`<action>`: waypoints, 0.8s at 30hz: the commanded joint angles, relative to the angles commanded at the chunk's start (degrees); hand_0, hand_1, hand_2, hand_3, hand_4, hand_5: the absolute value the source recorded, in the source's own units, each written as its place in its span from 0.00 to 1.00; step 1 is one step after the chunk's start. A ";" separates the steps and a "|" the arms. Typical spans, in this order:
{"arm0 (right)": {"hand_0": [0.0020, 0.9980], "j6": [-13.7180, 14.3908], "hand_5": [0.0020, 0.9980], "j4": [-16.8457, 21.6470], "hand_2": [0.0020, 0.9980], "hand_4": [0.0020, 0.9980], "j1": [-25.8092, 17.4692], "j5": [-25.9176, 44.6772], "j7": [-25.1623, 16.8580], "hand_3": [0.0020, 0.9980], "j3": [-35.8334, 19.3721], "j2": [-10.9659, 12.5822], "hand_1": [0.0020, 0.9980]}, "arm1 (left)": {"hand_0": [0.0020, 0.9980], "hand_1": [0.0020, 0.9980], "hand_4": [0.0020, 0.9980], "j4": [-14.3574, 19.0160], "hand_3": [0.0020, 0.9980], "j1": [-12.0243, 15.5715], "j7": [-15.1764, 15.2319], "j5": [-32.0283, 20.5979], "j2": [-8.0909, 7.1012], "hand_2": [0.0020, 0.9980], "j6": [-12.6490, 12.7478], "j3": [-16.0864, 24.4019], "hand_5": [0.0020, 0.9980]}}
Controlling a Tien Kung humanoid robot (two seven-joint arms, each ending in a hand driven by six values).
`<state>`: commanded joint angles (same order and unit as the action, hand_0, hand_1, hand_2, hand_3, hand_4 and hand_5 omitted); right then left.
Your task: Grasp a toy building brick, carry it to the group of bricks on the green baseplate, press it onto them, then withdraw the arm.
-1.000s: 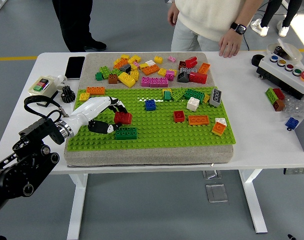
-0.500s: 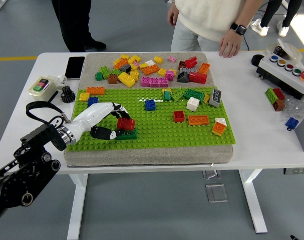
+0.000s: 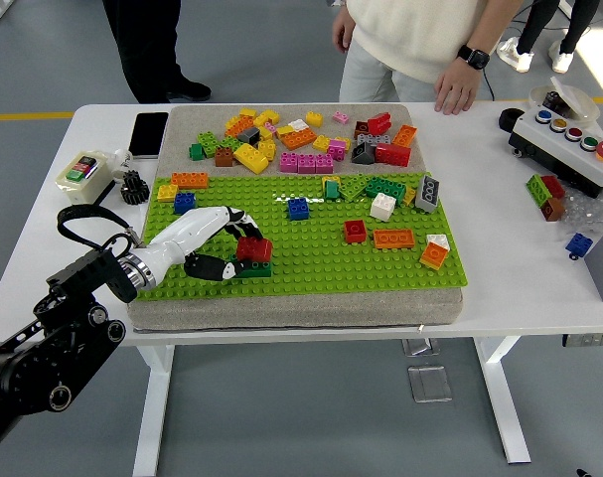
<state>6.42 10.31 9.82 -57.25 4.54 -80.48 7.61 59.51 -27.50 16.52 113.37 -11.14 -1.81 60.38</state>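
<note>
Lowered since the earlier frame, the left hand (image 3: 225, 248) now sets its red brick (image 3: 253, 248) upon the dark green brick (image 3: 253, 268) at the near left of the green baseplate (image 3: 311, 260). Red brick: small, studded, glossy. Hand: white shell, black fingertips, fingers curled about the red brick. Loose bricks (image 3: 301, 139) lie heaped beyond the baseplate; a person's hand (image 3: 456, 94) rests on the white table (image 3: 500, 199).

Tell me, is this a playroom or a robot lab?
Probably a robot lab. A black robot arm with a left hand presses a red brick onto the dark green brick, and a button control box sits nearby.
</note>
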 joint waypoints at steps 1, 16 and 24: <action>0.76 -0.03 0.50 0.00 0.73 0.93 0.04 0.08 0.00 0.66 0.03 0.02 0.68 | 0.59 0.56 0.53 -0.25 0.53 -0.05 0.00 -0.01 0.11 0.57 -0.03 0.05 0.00; 0.76 -0.09 0.50 0.00 0.73 0.93 0.23 0.56 -0.12 0.67 0.10 -0.01 0.68 | 0.59 0.56 0.54 -0.91 0.53 0.54 -0.40 0.17 0.94 0.57 -0.64 0.26 0.00; 0.76 -0.22 0.50 0.00 0.73 0.93 0.14 0.80 -0.10 0.67 0.13 0.00 0.68 | 0.59 0.57 0.54 -1.45 0.53 0.39 -0.38 0.36 0.86 0.57 -0.65 0.43 0.00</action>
<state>6.20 10.31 9.96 -56.45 4.45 -80.34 7.61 58.06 -27.11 16.14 113.74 -10.29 -2.46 60.82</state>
